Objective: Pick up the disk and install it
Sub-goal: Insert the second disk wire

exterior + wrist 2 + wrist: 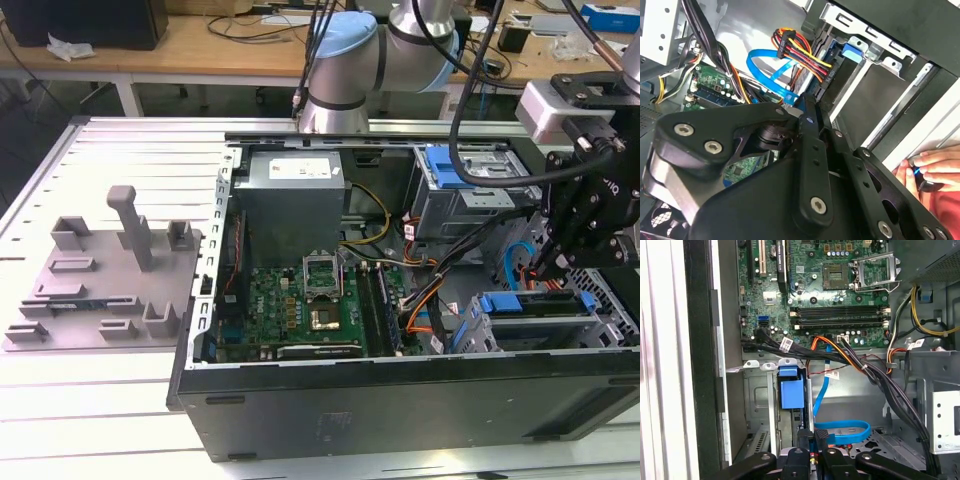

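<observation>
Exterior view: we see the tool (560,262) low inside the open computer case (400,400), above the disk (535,303) seated in its bay. First wrist view: a blue latch (791,392). The tool is nearly closed.

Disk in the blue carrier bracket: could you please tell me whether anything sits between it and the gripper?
The power cable at the gripper's fingertips does. In the exterior view the black gripper hangs directly above the flat disk in its blue plastic carrier bracket; a flat blue cable loops just beside them, on the exterior view's left.
</observation>
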`<action>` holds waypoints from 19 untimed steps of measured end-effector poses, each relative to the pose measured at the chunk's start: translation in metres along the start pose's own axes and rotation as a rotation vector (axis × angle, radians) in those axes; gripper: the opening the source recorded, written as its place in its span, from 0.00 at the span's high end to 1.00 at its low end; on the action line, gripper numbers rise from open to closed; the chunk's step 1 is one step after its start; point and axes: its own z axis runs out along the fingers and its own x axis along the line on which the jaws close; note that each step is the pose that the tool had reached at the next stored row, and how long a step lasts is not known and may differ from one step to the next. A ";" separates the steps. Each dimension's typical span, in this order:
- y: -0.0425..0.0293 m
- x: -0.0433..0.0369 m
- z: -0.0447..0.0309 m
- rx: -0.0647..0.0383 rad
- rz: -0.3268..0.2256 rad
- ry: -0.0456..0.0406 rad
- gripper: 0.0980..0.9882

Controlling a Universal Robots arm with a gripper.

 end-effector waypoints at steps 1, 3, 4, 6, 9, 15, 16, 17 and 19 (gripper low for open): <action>0.0000 0.0001 0.0003 0.000 0.000 -0.0009 0.93; -0.0006 0.0002 0.0006 0.000 0.000 -0.0036 0.93; -0.0015 0.0002 0.0008 0.000 0.000 -0.0041 0.93; -0.0036 0.0003 0.0009 0.000 0.000 -0.0046 0.93; -0.0041 0.0025 0.0016 0.000 0.000 -0.0055 0.93; -0.0043 0.0078 0.0043 0.000 0.000 -0.0092 0.93; -0.0043 0.0077 0.0050 -0.001 0.000 -0.0137 0.93; -0.0043 0.0077 0.0054 -0.001 0.000 -0.0160 0.93; -0.0042 0.0078 0.0062 -0.001 0.000 -0.0200 0.93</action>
